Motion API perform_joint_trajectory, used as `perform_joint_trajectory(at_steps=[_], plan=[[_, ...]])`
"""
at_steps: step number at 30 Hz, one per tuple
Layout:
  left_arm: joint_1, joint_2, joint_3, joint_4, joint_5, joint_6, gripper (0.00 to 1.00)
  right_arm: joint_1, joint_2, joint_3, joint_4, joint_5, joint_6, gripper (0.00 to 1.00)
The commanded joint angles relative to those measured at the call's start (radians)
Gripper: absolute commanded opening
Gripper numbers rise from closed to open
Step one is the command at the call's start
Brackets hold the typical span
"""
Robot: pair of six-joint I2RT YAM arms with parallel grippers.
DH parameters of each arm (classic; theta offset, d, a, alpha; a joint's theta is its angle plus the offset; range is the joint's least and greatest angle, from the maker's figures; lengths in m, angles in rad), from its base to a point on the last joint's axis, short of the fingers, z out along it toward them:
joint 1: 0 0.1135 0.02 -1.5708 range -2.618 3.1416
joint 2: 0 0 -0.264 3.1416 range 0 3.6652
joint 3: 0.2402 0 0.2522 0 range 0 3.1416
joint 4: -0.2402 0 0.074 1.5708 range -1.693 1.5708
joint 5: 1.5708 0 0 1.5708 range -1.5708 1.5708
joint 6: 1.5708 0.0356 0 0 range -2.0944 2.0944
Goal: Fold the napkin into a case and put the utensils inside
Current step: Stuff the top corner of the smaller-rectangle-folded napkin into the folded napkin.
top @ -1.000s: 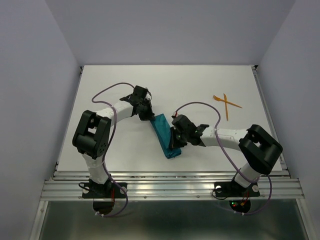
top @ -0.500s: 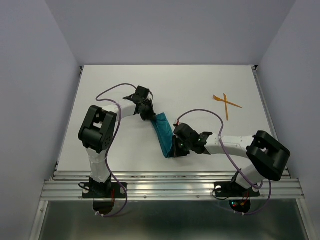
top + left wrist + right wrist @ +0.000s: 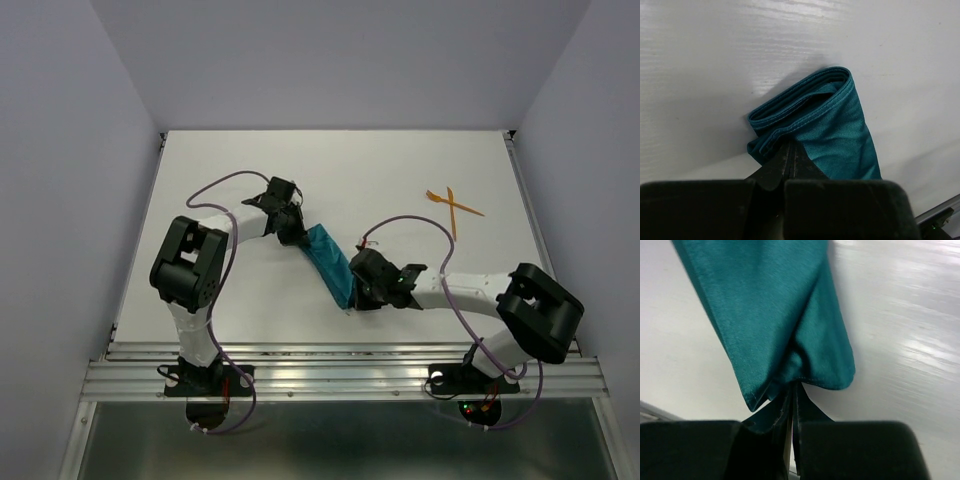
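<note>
Gripped the napkin [image 3: 328,258], by now a narrow teal band lying slantwise near the middle of the table [image 3: 400,165], at both ends. Closed the left gripper [image 3: 295,232] down to a sliver on the far end, seen in its wrist view as a bunch of stacked, hemmed layers. Pinched there, presumably, to stop those layers sliding apart. Shut the right gripper [image 3: 352,293] just as tightly on the near corner, with cloth running away from the tips in a smooth sheet and one fold lapped diagonally across. Held the band stretched between the two pinches, most likely to hold the folds flat and straight for a further crease or for laying down as a case. Looked slightly raised at the far end, judging by the shadow beneath, though hard to tell for sure. Had the utensils [image 3: 452,208] lying crossed over one another well apart toward the far right, clear of the folding and touched by neither arm.
</note>
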Motion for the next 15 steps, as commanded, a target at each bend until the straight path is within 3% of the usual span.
perform_joint_trajectory(at_steps=[1,9,12,15], plan=[[-0.006,-0.094,-0.024,-0.035,-0.019,0.008,0.0,-0.022,-0.075,-0.027,-0.158,0.159,-0.063,0.06],[-0.008,-0.169,0.047,-0.117,-0.09,0.027,0.0,-0.023,-0.239,0.047,-0.164,0.132,-0.229,0.23],[-0.001,-0.192,0.096,-0.163,-0.143,0.043,0.03,-0.023,-0.186,0.148,-0.184,0.13,-0.266,0.31],[0.029,-0.212,0.114,-0.202,-0.177,0.059,0.12,-0.023,-0.088,0.266,-0.186,0.132,-0.303,0.32]])
